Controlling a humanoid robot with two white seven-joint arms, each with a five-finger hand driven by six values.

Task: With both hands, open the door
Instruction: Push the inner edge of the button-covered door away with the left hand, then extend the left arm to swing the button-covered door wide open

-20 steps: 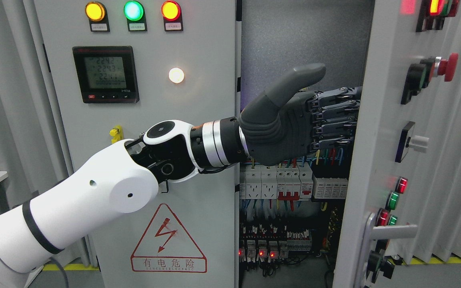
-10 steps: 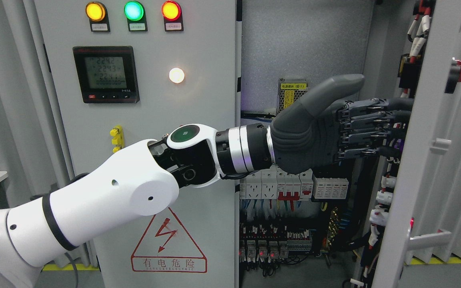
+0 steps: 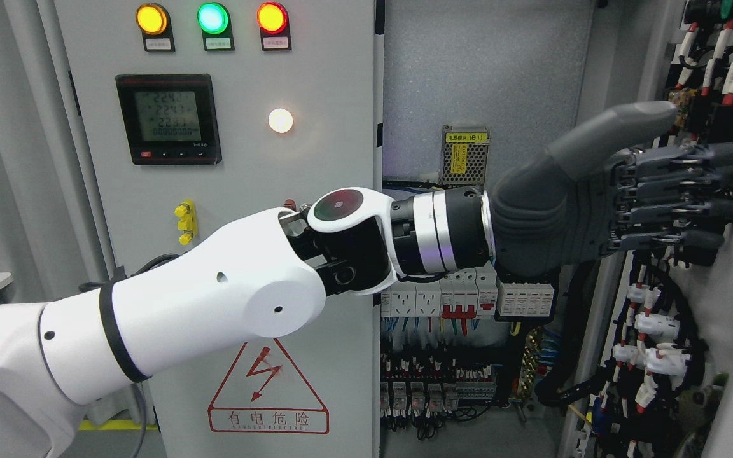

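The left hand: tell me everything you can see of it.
The left hand is dark grey, rubbery-looking on the palm, with jointed metal-linked fingers. It sits on a black and silver wrist at the end of a white arm entering from the lower left. The fingers are stretched out flat, thumb raised above them, pressed against the wired inner side of the right door, which stands swung open. It grasps nothing.

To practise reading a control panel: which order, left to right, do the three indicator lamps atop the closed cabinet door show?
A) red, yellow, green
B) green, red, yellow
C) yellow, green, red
C: the yellow lamp sits leftmost, the green lamp in the middle, the red lamp rightmost.
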